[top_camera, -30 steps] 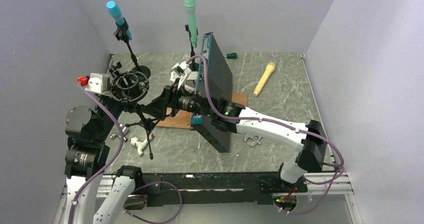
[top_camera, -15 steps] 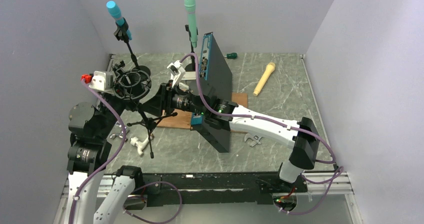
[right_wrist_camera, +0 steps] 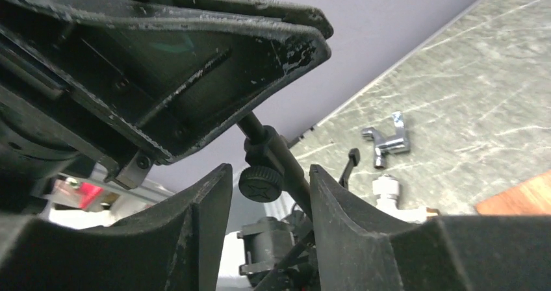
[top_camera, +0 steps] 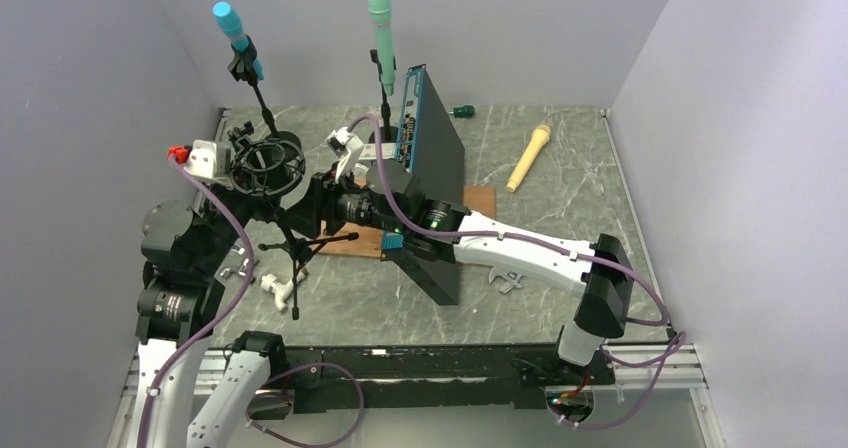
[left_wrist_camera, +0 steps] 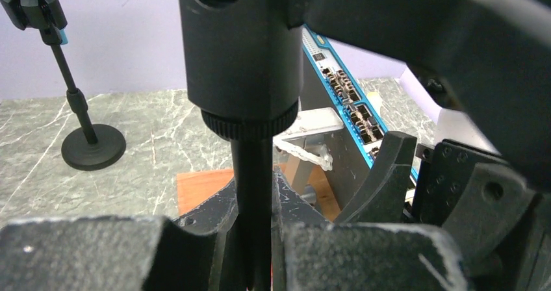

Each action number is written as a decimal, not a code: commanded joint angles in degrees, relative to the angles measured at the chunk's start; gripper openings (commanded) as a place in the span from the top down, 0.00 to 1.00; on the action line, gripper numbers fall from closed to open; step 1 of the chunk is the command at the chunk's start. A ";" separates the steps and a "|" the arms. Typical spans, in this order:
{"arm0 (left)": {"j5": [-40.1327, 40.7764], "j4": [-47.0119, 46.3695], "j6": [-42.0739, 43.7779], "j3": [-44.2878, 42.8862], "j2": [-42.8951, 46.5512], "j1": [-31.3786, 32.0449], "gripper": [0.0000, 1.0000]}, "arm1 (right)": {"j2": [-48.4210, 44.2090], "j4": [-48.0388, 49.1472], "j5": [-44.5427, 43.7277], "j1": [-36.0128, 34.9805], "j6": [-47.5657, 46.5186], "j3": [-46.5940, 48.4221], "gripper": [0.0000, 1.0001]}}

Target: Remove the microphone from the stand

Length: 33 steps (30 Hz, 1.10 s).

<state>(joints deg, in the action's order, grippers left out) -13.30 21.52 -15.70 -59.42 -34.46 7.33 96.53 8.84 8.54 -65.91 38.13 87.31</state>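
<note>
A black tripod stand [top_camera: 291, 251] with a ring shock mount [top_camera: 266, 166] is held off the table. My left gripper [top_camera: 262, 200] is shut on its thin pole [left_wrist_camera: 253, 193], just under a thick black cylinder [left_wrist_camera: 240, 50]; I cannot tell whether that is the microphone. My right gripper [top_camera: 306, 208] is open, and its fingers [right_wrist_camera: 338, 219] straddle the pole and a round knob [right_wrist_camera: 260, 182] without touching them. A blue-headed microphone [top_camera: 235, 30] and a green microphone [top_camera: 380, 23] stand in their own stands at the back. A yellow microphone [top_camera: 528, 156] lies on the table.
A dark network switch [top_camera: 432, 168] stands upright behind the right wrist on a wooden board [top_camera: 350, 240]. White and chrome fittings [top_camera: 275, 286] lie on the table by the tripod legs, and they also show in the right wrist view [right_wrist_camera: 388, 141]. A round stand base [left_wrist_camera: 93, 147] sits at the far left.
My right gripper has partly closed, and its fingers straddle the stand's pole. The left arm and the stand have barely moved.
</note>
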 commanded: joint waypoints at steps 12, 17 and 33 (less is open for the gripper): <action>0.73 -1.19 -1.61 -3.92 -0.84 0.14 1.00 | -0.08 -4.79 -13.18 -6.08 -25.44 4.87 0.84; -0.33 3.02 -3.16 -6.09 -1.67 0.14 1.00 | -1.93 10.01 -17.51 -11.26 -56.45 -4.23 0.99; 1.41 3.15 -3.02 -3.28 -0.40 0.14 1.00 | -3.73 19.05 -17.97 -10.66 -79.40 -10.09 0.33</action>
<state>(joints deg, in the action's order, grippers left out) -12.29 27.86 -17.50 -62.13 -35.35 7.33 96.36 22.06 -6.26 -77.08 -40.40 79.72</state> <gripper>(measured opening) 0.162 0.563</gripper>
